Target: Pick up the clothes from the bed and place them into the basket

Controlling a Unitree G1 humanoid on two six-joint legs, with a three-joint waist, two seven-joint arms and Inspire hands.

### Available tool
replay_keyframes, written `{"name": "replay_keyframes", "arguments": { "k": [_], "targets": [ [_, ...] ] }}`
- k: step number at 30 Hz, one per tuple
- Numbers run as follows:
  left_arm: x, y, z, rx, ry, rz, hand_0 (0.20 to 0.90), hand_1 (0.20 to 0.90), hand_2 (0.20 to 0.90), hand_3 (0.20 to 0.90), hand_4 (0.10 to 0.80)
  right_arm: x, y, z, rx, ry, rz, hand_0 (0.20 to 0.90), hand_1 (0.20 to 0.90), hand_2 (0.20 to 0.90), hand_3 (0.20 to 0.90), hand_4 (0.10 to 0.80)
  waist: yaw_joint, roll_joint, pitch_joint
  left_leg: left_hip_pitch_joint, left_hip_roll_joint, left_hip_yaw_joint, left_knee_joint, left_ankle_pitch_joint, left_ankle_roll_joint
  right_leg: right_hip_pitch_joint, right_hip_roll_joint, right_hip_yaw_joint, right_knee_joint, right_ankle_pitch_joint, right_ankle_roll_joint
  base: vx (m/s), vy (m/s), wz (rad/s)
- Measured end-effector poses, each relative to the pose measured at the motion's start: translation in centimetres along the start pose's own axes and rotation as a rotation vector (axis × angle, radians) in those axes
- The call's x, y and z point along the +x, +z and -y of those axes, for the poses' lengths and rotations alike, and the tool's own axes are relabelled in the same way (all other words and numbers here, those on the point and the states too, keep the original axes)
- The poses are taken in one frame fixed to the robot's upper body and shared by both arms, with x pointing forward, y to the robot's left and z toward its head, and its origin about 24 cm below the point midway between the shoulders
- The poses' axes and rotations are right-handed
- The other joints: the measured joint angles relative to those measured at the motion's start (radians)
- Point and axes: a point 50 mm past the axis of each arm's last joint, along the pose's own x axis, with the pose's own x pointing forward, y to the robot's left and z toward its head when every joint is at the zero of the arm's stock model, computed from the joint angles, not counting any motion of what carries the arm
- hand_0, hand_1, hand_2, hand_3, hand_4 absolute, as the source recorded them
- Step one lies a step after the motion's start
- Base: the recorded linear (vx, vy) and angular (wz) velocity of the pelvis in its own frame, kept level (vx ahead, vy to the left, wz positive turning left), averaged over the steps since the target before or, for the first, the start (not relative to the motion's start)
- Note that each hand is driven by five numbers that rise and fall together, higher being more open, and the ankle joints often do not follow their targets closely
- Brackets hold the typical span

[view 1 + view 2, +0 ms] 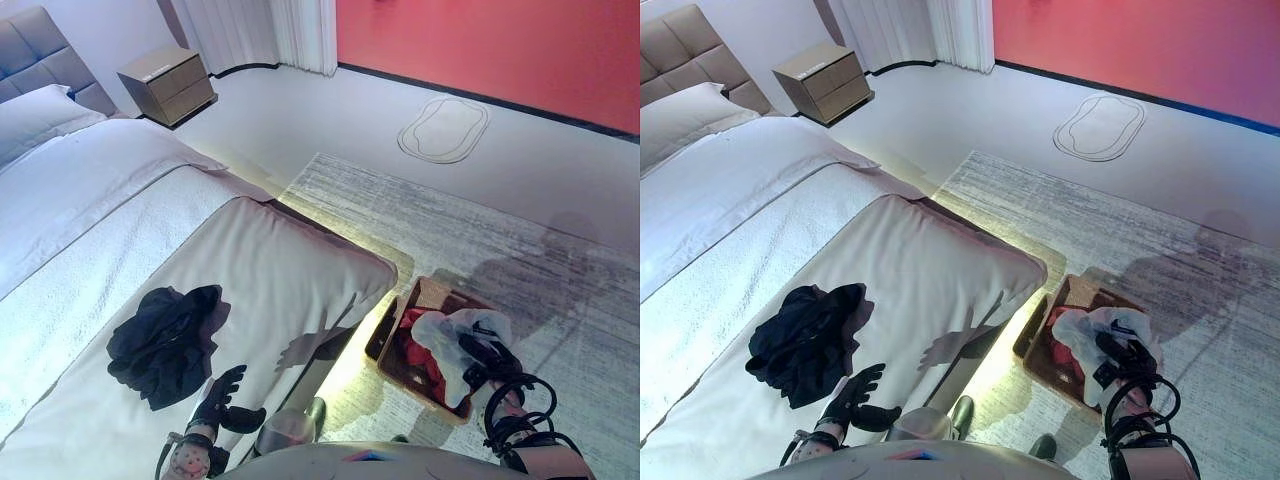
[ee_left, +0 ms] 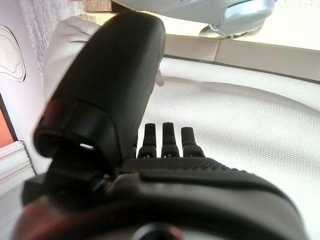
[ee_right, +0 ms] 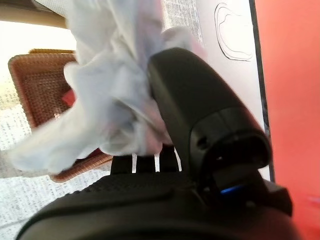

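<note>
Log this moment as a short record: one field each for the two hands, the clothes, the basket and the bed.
left hand: open, held above the bed, holding nothing
right hand: opening on the white garment, above the basket
dark garment: heaped on the bed, just beyond the left hand
basket: wicker, on the rug beside the bed, red clothing inside
bed: light cover, one dark garment left on it

Basket (image 1: 425,298) woven wicker, rough – white garment (image 3: 107,107) thin soft cloth – dark clothes (image 1: 165,342) matt fabric – bed cover (image 2: 260,125) finely textured weave
</note>
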Motion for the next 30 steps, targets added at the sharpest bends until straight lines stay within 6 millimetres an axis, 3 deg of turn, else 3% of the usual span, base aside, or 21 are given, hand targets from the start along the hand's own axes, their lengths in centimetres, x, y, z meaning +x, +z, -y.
{"name": "replay_keyframes", "arguments": {
  "k": [12,23,30],
  "targets": [
    [-0.2,-0.3,0.1,0.0,-0.004,-0.007,0.9,0.9,0.9,0.9,0.8,0.2,0.6,-0.1,0.022,0.011,0.009,0.9,0.9,0.9,0.9,0.8,0.0,0.0,0.001,-0.001,0.0,-0.001,-0.003,0.0,0.0,-0.002,0.0,-0.001,0.0,0.0,0.0,0.0,0.0,0.0],
    [0.0,0.0,0.1,-0.005,-0.002,-0.001,0.9,0.9,0.9,0.9,0.8,-0.1,-0.6,-0.5,0.0,0.057,-0.037,0.9,0.9,0.9,0.9,0.8,0.001,-0.007,0.005,0.001,0.001,-0.007,-0.003,0.002,-0.003,0.004,0.001,-0.008,0.0,0.0,0.0,-0.053,0.0,0.02],
    [0.5,0.8,-0.4,-0.031,0.031,0.021,0.9,0.9,0.9,0.9,0.8,-0.8,-2.4,-1.7,-0.156,0.133,-0.077,0.9,0.9,0.9,0.9,0.8,0.054,-0.034,0.019,-0.018,-0.005,-0.078,0.018,0.007,-0.013,0.034,0.005,-0.07,0.002,-0.013,0.008,-0.043,-0.012,0.29]
  ]
}}
